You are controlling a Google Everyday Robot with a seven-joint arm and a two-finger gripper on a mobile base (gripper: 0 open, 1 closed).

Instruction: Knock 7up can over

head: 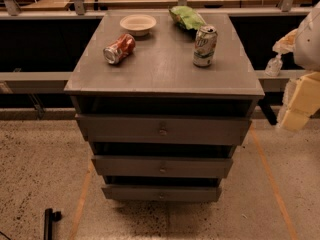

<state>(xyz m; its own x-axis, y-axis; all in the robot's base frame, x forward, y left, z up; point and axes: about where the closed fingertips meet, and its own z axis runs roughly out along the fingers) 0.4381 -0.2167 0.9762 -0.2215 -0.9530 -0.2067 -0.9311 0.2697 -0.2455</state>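
One 7up can point(205, 45) stands upright on the right side of the grey surface point(165, 71), silver top up. Just beyond it, at the far edge, lies a green snack bag point(186, 17). Left of the bag sits a white bowl point(138, 24), its inside bare. Near the bowl, a red can point(119, 49) lies on its side. The tool point(299, 104) hangs off the surface's right edge, apart from the can; it is wide open.

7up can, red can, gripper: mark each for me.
7up can point(205, 46): camera view, middle of its upright side wall.
red can point(119, 49): camera view, side wall of the can lying down.
gripper point(299, 106): camera view, cream end part at the right edge, off the cabinet point(165, 79).
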